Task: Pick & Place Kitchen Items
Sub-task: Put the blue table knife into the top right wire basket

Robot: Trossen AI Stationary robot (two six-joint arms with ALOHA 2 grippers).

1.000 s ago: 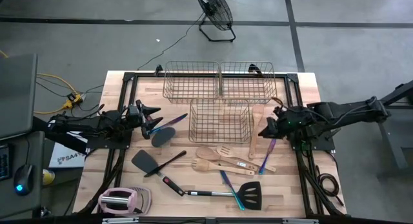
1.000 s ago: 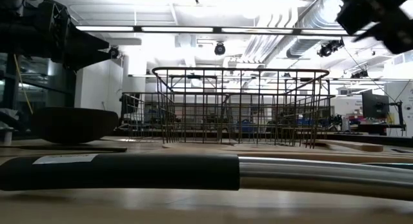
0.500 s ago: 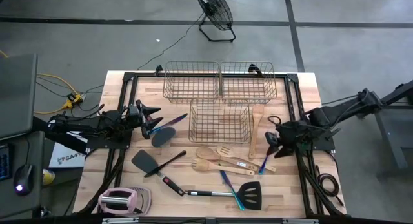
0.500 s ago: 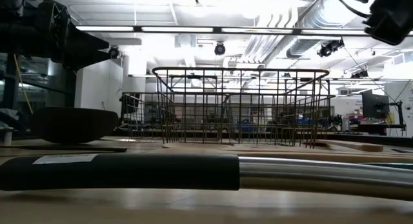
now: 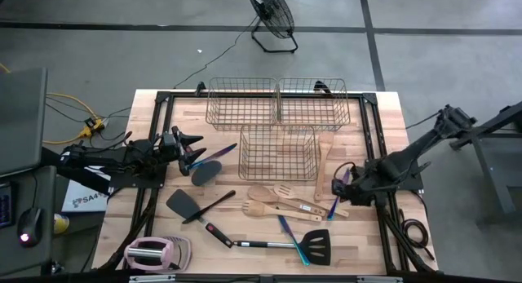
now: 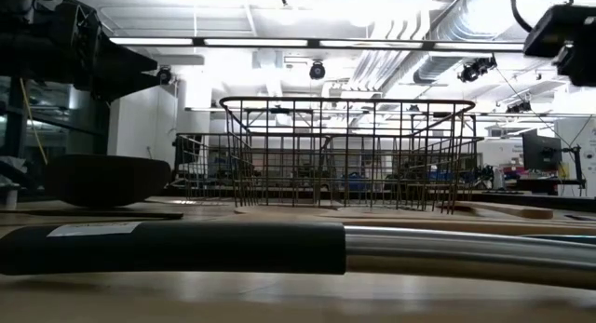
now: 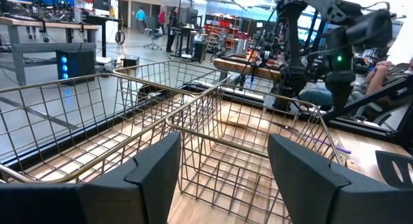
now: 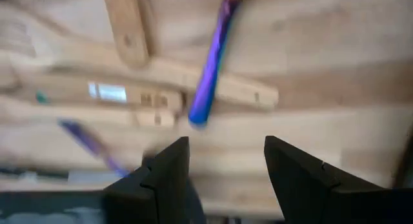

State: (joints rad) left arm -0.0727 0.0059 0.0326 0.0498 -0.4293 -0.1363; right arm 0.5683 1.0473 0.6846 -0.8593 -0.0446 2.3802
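My right gripper (image 5: 341, 185) is open and hangs, fingers pointing down, over a thin iridescent purple utensil (image 5: 338, 198) that lies flat on the table at the right. In the right wrist view the open fingers (image 8: 169, 172) stand past the purple handle's end (image 8: 197, 115), without touching it. Pale wooden spoons and spatulas (image 5: 279, 200) lie beside it. My left gripper (image 5: 194, 149) is open and empty at the table's left, above a black spoon (image 5: 205, 172) and another iridescent piece (image 5: 218, 153).
Three copper wire baskets (image 5: 277, 151) stand at the middle and far side. A black spatula (image 5: 183, 205), a slotted black spatula (image 5: 318, 244) with a metal handle, one more iridescent piece (image 5: 292, 239) and a pink-and-white gadget (image 5: 155, 252) lie near the front edge.
My right gripper has gone toward the table's near edge and down, tipping its fingers downward over the purple utensil. Its arm has stretched out behind it. The utensils have not moved.
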